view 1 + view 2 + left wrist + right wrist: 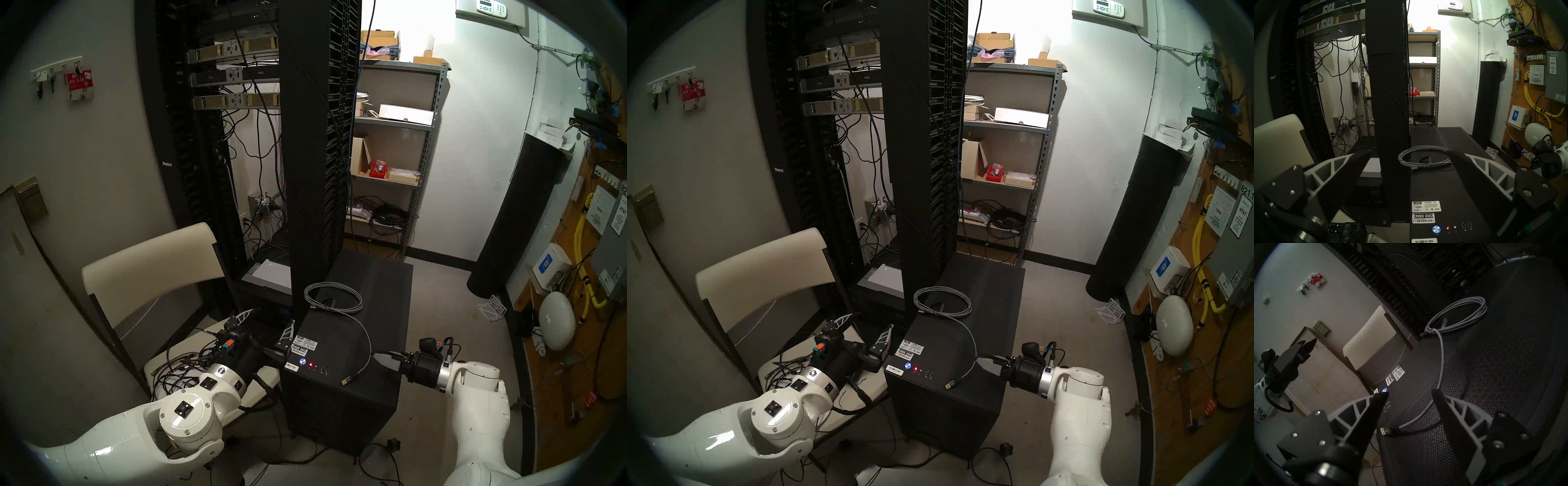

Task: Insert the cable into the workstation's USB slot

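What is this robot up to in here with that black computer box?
It is about to plug a grey braided cable into the black workstation. The cable lies coiled on top of the box, its gold plug loose near the front edge, a little way from the USB slots. The right gripper is open, its fingertips just short of the cable, not yet gripping it. The left gripper hangs open beside the box, holding nothing.

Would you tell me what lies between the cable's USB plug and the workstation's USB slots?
Only bare black top panel of the workstation lies between the plug and the USB slots, as the head view shows.
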Tool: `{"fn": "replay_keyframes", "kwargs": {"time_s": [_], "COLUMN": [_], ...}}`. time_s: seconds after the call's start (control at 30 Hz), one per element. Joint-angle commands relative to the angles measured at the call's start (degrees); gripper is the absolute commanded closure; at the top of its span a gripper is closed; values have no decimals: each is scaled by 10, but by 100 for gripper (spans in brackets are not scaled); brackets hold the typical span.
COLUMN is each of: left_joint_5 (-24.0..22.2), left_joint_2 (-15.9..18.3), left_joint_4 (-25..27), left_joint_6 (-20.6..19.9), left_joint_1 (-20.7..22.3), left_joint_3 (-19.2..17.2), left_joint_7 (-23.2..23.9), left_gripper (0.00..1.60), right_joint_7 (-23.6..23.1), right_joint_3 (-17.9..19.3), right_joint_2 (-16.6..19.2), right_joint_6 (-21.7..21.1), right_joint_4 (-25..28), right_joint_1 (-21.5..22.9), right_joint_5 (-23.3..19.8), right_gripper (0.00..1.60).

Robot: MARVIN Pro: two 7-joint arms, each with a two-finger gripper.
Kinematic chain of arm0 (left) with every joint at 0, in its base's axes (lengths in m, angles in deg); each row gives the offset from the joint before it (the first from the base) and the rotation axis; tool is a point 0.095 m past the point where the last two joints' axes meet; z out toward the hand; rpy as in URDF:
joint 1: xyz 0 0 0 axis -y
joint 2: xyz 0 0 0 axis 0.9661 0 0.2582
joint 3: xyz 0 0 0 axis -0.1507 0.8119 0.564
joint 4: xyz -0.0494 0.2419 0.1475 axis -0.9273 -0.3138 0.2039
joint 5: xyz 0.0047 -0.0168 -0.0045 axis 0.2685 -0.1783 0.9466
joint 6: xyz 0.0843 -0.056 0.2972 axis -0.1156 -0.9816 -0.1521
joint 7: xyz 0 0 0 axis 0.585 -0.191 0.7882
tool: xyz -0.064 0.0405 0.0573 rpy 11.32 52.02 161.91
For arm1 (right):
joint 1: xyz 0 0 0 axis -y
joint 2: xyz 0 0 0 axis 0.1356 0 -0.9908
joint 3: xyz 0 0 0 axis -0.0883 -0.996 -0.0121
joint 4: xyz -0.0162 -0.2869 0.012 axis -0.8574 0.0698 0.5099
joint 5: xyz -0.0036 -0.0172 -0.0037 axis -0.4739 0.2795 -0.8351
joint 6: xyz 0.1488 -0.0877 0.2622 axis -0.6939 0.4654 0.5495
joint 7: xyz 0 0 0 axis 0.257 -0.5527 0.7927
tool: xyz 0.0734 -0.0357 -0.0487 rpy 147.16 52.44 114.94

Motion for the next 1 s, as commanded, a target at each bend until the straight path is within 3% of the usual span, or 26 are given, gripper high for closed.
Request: {"fn": "replay_keyframes", "kwargs": {"time_s": [0.0,0.6,0.97], "left_joint_5": [0,-1,-1], "left_joint_2": [0,0,0], "left_joint_4": [9,9,9], "left_joint_6": [1,1,1], "left_joint_1": [1,1,1], "left_joint_3": [-2,-2,-2], "left_joint_7": [-1,-1,-1], "left_gripper": [0,0,0], "right_joint_7": [-7,-1,-1], "right_joint_3": [-7,-12,-23], "right_joint_2": [17,35,41], "right_joint_6": [10,-11,-28], "right_joint_4": [-30,-52,-63], "right_joint_1": [46,54,57], "right_joint_5": [-4,8,9], "right_gripper": [44,38,46]}}
